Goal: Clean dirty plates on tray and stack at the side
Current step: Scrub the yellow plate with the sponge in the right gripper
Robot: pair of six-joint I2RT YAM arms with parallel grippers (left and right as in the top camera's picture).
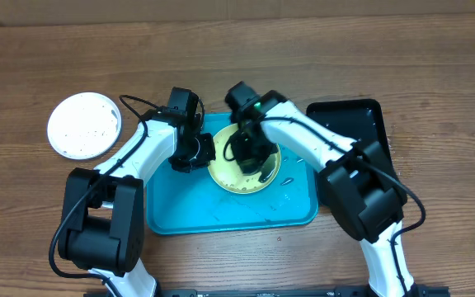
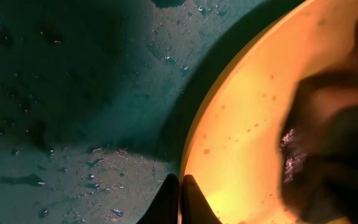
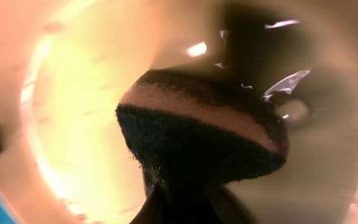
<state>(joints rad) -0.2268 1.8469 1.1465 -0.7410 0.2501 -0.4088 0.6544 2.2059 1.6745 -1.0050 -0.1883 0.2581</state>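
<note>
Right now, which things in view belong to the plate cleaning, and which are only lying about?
Job in hand:
- yellow plate on the turquoise tray
- sponge in the right gripper
- left gripper, shut on that plate's rim
- white plate, off the tray

Lying about:
- black tray

A brown wooden table (image 1: 435, 49) carries three things. A white plate (image 1: 83, 124) lies on its left part, apart from the rest. A blue tray (image 1: 221, 216) sits at the middle. A black tray (image 1: 361, 115) lies just beside its far right corner, partly hidden by an arm.
</note>
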